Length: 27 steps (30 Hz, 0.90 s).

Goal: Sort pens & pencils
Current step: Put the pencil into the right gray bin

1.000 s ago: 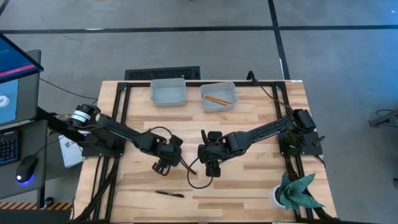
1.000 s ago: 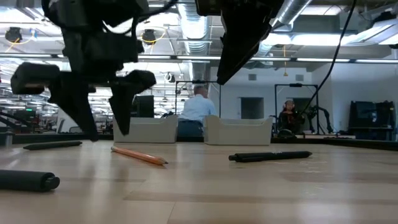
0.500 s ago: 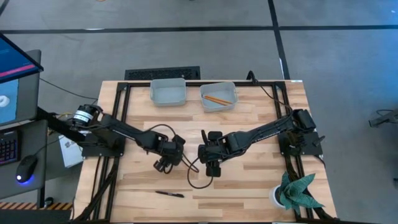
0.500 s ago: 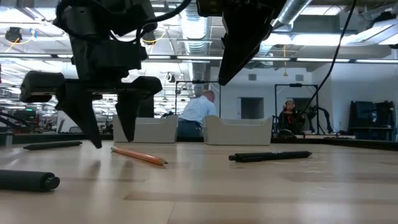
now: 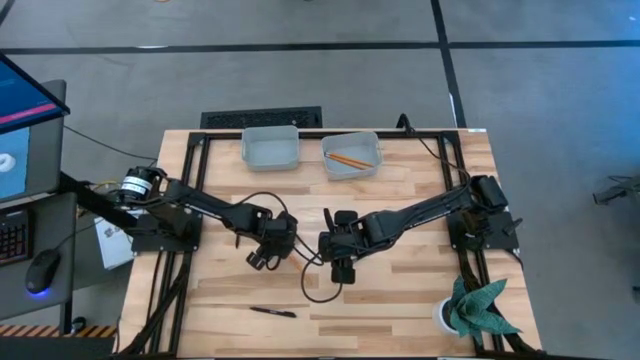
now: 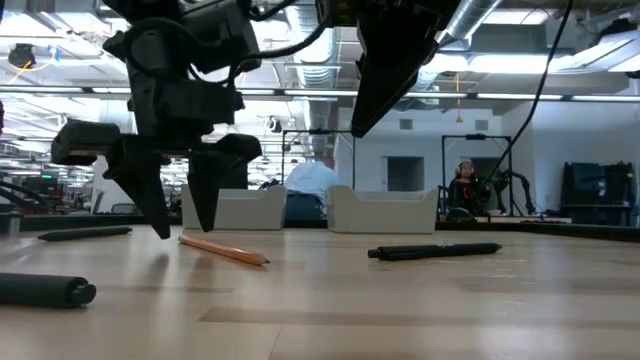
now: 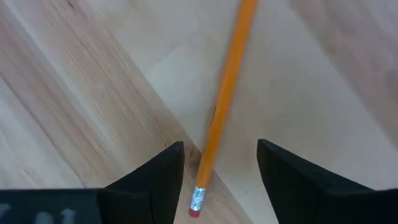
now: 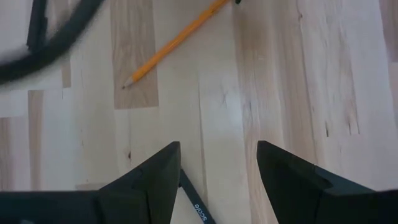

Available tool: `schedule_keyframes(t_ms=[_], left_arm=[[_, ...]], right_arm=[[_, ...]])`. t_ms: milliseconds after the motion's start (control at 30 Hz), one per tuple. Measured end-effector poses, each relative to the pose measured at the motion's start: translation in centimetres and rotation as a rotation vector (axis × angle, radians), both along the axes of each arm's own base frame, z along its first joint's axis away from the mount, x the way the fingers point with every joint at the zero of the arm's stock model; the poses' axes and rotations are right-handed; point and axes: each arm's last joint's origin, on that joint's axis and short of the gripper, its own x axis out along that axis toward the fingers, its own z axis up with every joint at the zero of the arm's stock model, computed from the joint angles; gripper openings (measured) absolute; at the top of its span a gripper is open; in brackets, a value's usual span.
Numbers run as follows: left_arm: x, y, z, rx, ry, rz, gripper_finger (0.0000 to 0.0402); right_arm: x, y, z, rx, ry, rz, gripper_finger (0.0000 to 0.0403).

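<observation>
One orange pencil lies flat on the table, also seen in the low view. My left gripper is open and low over it, one finger on each side of the eraser end, touching nothing. Two more pencils lie in the right grey tray. My right gripper is open and hangs higher up, above a black pen. That pen rests on the table. Another pen lies near the table's near edge.
The empty-looking left grey tray stands beside the right one at the far edge. A black cable loops over the table between the arms. A potted plant sits at the near right corner. A further dark pen lies to the left.
My left gripper has moved toward the table's right and down toward the pencil, staying open, until its fingers stand on either side of the eraser end. The pencil and the pens have stayed where they were.
</observation>
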Motion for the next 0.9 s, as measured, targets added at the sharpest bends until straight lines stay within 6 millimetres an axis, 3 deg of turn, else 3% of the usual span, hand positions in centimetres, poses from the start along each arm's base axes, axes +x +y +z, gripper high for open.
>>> schedule_keyframes(t_ms=[300, 900], left_arm=[[0.3, 0.0, -1.5, -0.001, 0.056, 0.026, 0.0166], [1.1, -0.2, -0.5, 0.0, 0.068, 0.026, 0.0109]], right_arm=[[0.0, -0.5, 0.0, -0.003, 0.01, -0.014, 0.0235], [0.0, -0.5, 0.0, -0.004, 0.011, -0.012, 0.0235]])
